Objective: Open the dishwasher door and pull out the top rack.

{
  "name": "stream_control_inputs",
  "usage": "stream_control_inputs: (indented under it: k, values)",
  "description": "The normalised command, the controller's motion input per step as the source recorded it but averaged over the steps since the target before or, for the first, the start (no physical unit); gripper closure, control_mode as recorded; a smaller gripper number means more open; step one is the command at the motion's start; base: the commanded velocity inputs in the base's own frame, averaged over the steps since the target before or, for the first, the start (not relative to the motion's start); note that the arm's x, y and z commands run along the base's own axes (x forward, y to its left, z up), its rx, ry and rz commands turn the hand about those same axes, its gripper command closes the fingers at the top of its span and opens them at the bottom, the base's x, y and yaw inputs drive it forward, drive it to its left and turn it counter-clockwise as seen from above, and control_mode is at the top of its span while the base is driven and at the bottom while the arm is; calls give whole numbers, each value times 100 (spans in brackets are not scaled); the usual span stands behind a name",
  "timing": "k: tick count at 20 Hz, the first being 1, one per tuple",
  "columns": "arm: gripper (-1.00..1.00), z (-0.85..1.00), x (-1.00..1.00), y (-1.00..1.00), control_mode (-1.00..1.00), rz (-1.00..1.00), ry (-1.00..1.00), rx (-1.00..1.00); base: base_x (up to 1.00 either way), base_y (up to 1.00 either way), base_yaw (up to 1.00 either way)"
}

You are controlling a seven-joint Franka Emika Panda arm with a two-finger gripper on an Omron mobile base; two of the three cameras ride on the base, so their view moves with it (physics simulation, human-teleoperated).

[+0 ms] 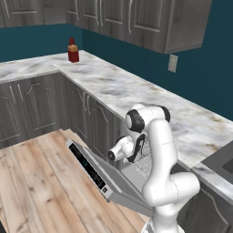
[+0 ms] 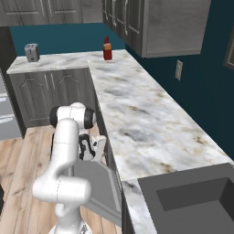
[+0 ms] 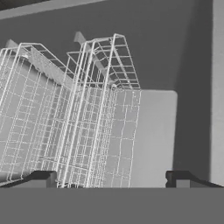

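Observation:
The dishwasher door (image 1: 119,183) is swung down only partway over the wood floor, its black control strip (image 1: 89,167) along the outer edge; the same door (image 2: 93,188) lies beside my arm in the right base view. Grey wire-mesh racks (image 3: 65,127) fill the cavity in the hand view, and I cannot tell which one is the top rack. A patch of mesh (image 1: 144,160) shows past my forearm. My gripper (image 3: 111,179) is open above the door at the cavity mouth, its tips wide apart with rack wires just ahead. The gripper (image 1: 138,150) (image 2: 98,149) points into the opening.
A marble counter (image 1: 136,93) runs above the dishwasher, with a red bottle (image 1: 73,51) (image 2: 107,49) at its far corner, a toaster (image 2: 31,52) on the left run and a sink (image 2: 192,196) at the near end. Dark cabinet doors (image 1: 86,113) flank the opening.

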Motion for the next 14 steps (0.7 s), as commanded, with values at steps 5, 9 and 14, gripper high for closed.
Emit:
stream_control_inputs:
  k: [5, 9, 14]
  values:
    - [-100, -15, 31, -17, -100, 0, 0, -5, 0, 0, 0]
    - [-100, -8, 28, -14, -100, -1, 0, -5, 0, 0, 0]
    - [-100, -11, 31, -19, -100, -2, 0, -4, 0, 0, 0]
